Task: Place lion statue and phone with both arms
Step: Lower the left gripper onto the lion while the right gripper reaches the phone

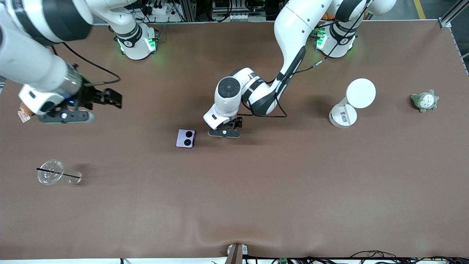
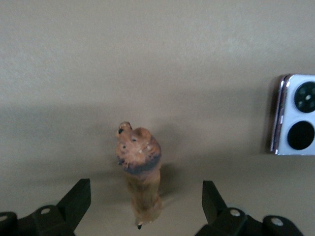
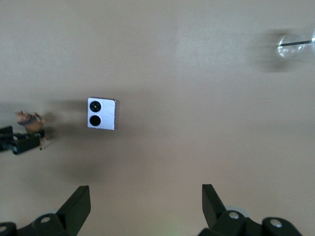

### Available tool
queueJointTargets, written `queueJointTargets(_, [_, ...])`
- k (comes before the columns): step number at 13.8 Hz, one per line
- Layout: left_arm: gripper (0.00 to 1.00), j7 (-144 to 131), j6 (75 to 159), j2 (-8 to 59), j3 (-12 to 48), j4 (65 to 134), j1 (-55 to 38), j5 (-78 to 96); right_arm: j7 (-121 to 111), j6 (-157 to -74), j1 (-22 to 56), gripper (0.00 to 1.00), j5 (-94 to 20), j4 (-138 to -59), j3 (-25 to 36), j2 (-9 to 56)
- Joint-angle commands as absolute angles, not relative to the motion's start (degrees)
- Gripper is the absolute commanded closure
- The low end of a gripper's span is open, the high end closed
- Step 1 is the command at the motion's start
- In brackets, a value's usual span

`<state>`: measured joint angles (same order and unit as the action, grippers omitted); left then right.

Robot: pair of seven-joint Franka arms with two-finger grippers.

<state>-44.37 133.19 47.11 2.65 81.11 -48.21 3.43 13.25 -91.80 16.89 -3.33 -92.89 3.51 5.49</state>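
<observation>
While both items already sit on the table — lion statue (image 2: 139,172) between the left gripper's (image 2: 142,204) spread jaws, phone (image 1: 186,138) beside it — the right gripper (image 1: 96,98) hangs wide open too, so it's basically done.

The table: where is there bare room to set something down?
The widest bare patch of the table lies nearer the front camera than the phone and the clear cup. It is crowded at the middle: the open left gripper straddles the lion statue beside the phone. The open right gripper hangs over its own end.

Left arm hides lion statue (image 2: 139,174) in front view.
</observation>
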Motion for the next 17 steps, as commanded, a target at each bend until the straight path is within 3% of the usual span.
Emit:
queueJointTargets(1, [0.01, -46.31, 133.86, 47.37, 1.76, 82.08, -49.65, 2.2, 16.69, -95.43, 18.28, 0.0, -6.83, -95.7, 4.04, 5.89])
queueJointTargets(4, [0.65, -49.21, 134.03, 47.37, 1.23, 82.71, -50.45, 1.41, 16.7, -99.39, 19.42, 0.0, -7.73, -98.96, 4.04, 5.89])
queueJointTargets(6, [0.89, -49.05, 134.03, 47.2, 1.23, 82.79, -50.1, 1.14, 16.61, -102.03, 20.65, 0.0, -7.73, -101.15, 4.04, 5.89])
queueJointTargets(7, [0.9, -49.3, 133.95, 47.02, 1.32, 82.79, -50.01, 0.97, 16.52, -103.61, 21.61, 0.0, -7.73, -102.29, 4.04, 5.98])
queueJointTargets(8, [0.99, -49.39, 133.6, 46.85, 1.32, 82.88, -49.92, 0.97, 16.44, -105.28, 22.4, 0.0, -7.65, -103.52, 4.04, 6.15])
queueJointTargets(10, [1.0, -49.31, 131.94, 45.62, 1.32, 83.23, -49.75, 0.97, 16.52, -107.75, 23.64, 0.0, -7.47, -104.68, 4.04, 7.03])
queueJointTargets(13, [1.0, -48.69, 122.72, 41.15, 1.23, 84.28, -49.13, 0.88, 16.61, -108.02, 24.35, 0.0, -6.95, -104.68, 4.13, 8.87])
queueJointTargets(17, [1.0, -48.26, 121.99, 30.8, 1.14, 96.46, -47.47, -2.01, 16.61, -110.47, 25.66, 0.0, -6.86, -104.76, 4.13, 11.94])
